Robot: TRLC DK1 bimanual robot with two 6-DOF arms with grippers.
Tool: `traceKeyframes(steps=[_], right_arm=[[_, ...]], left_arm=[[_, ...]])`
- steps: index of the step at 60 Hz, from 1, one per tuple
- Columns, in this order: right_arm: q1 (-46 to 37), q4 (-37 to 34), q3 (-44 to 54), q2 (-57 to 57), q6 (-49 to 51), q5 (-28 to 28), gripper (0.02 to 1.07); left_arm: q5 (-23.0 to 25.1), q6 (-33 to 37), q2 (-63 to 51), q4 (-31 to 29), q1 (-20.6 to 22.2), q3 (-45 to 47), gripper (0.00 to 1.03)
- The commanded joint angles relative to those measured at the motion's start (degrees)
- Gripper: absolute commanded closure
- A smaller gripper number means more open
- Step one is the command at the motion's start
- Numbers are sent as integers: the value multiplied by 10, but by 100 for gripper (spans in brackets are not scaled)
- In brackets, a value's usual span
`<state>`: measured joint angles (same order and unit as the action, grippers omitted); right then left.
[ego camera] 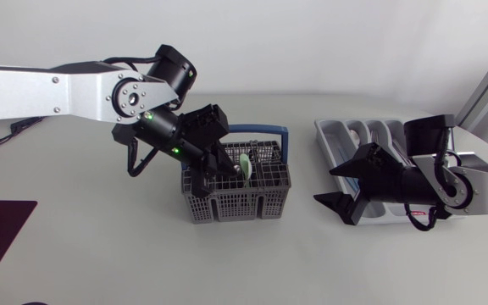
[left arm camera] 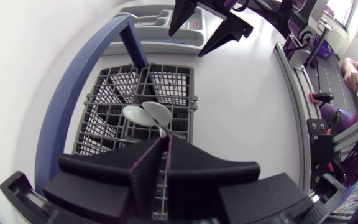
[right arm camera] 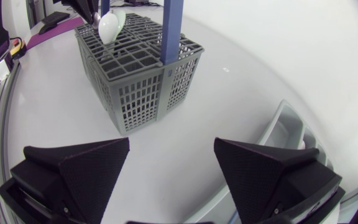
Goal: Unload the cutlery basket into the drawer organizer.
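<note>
1. Holds the left jaws at a shiny metal piece beside two pale spoons (left arm camera: 148,114), straight above the cutlery basket (ego camera: 235,202) at mid-bench (ego camera: 100,254); probably for lifting it clear of the grid.
2. Holds the right jaws spread wide and empty beside the drawer organizer (ego camera: 329,135) near the bench's right edge, likely waiting out of the way.
3. Cannot tell whether the metal piece sits in the pinch. Cannot make out the organizer's contents, half covered by the right arm.
</note>
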<state>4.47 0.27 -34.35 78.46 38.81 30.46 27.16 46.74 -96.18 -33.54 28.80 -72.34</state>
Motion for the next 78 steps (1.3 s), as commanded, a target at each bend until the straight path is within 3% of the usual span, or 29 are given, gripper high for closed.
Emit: traceKeyframes(steps=[1,50,78], right_arm=[[7,6,19,5,-13,-1,9],[33,9,27,-6,-28,-22,9],[51,24,34,-3,-37,-38,9]], left_arm=[[-1,2,-12,-18,-9,-7,80],[129,-46,-27,-78,-59,-52,80],[174,-84,-48,-128,-67,-91,80]])
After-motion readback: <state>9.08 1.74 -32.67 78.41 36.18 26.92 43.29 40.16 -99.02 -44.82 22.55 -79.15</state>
